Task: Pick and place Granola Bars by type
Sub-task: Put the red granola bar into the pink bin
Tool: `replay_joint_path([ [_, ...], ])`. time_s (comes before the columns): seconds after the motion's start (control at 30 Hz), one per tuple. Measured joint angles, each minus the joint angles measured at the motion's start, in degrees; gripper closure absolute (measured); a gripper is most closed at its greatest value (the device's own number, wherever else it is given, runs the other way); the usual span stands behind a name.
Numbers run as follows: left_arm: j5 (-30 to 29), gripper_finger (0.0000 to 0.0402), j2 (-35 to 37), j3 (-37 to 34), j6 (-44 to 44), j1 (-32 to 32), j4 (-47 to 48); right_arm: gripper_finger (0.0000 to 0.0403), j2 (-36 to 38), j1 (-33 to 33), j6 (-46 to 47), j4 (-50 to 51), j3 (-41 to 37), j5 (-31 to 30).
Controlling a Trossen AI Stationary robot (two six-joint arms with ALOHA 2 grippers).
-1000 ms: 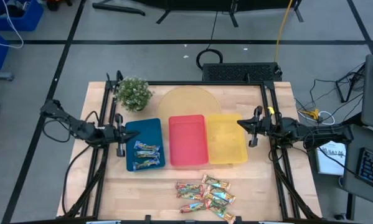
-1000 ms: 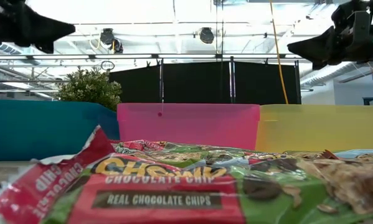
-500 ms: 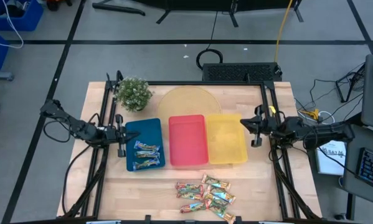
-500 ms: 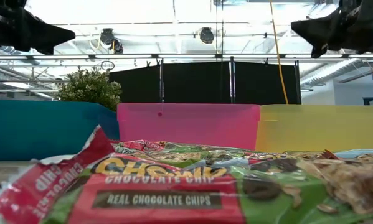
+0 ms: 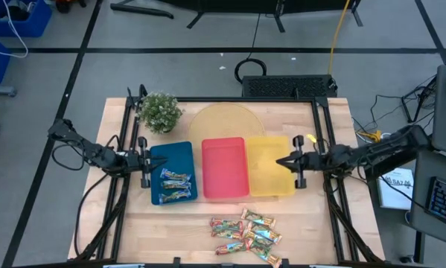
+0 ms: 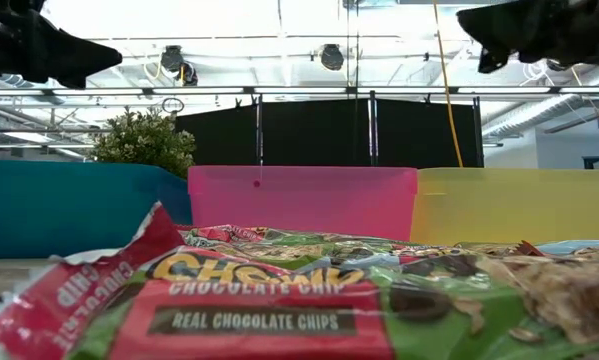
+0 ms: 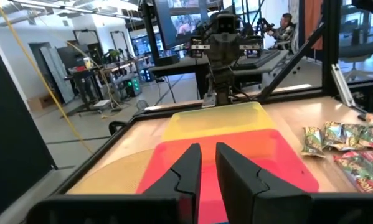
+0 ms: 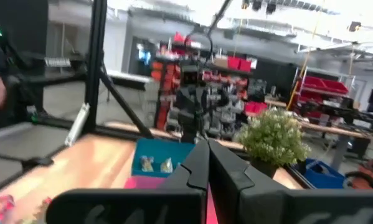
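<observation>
Reaching inward, the right claw now hangs over the yellow tray, pressed together; the left claw, slightly spread, hovers by the blue tray.

3 trays sit side by side on the wooden table: the red tray in the middle, the blue tray just off one side, the yellow tray touching the other. A small potted plant stands near the blue tray's far corner, and a round pale board lies just behind the red tray.
</observation>
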State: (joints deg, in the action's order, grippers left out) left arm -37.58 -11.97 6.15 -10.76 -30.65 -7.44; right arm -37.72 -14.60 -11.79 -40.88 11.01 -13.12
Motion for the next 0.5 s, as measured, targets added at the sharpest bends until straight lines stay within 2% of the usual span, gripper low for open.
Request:
replay_joint_path([
  [0.13,0.00,0.0344,-0.01,0.02,1.20,0.00,-0.01,0.0403,-10.15,-3.64,-1.36,-0.90,5.98,-3.14],
  [0.33,0.03,0.0344,-0.02,0.04,3.96,0.00,2.37,0.0403,-27.17,-9.11,-2.15,0.66,17.94,-4.64],
  [0.4,0.02,0.0344,-0.02,0.04,4.96,0.00,3.44,0.0403,-32.76,-11.30,-3.14,2.10,22.83,-7.88],
  [0.5,0.04,0.0344,-0.02,0.04,5.32,0.00,3.93,0.0403,-40.65,-14.38,-3.64,9.30,31.26,-13.73],
])
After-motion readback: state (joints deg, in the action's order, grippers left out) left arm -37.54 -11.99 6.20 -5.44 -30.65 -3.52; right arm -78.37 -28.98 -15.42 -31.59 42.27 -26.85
